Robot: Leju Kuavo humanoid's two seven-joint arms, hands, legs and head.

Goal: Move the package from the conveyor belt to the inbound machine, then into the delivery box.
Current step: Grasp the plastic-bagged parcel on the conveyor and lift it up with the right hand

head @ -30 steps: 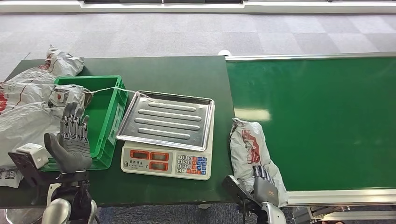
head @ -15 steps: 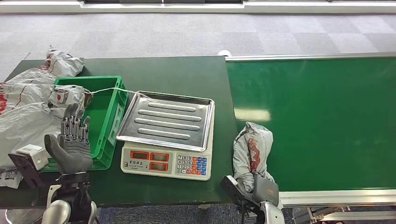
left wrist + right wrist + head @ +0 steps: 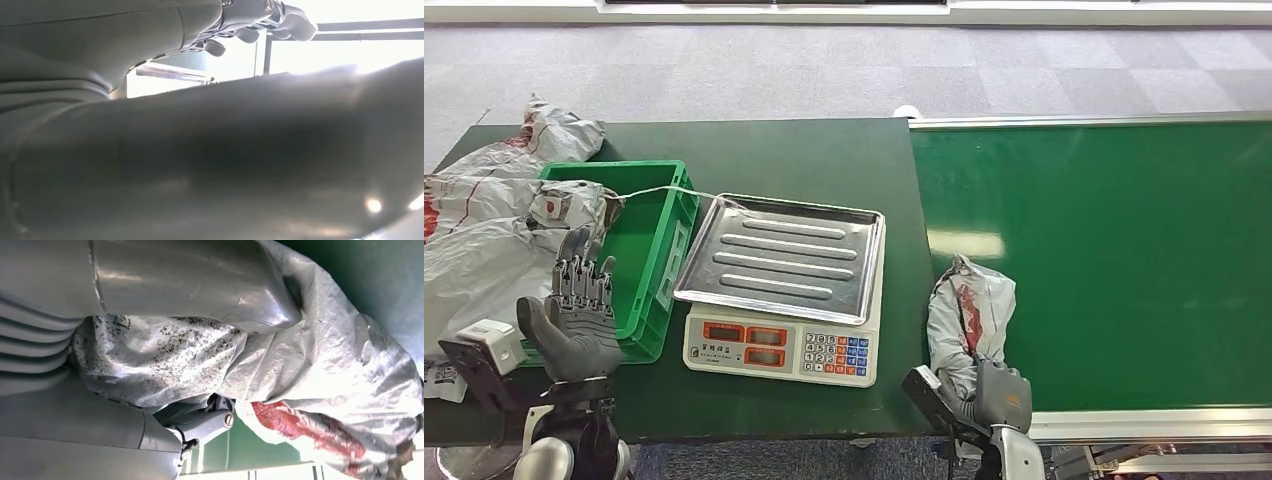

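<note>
A crumpled grey plastic package with red print lies at the near left corner of the green conveyor belt. My right hand grips its near end; in the right wrist view the thumb presses over the package and dark fingers curl under it. The inbound machine is a scale with a steel tray, bare, left of the package. The green delivery box stands further left. My left hand is raised, fingers spread, holding nothing, at the box's near left corner.
Several grey packages are heaped at the table's left end, one hanging over the box's far left corner. A white cord runs across the box rim to the scale. The dark green table meets the belt's left edge.
The package has been gathered up and bunched, its near end pulled into my right hand, which has closed on it. My left hand has barely shifted.
</note>
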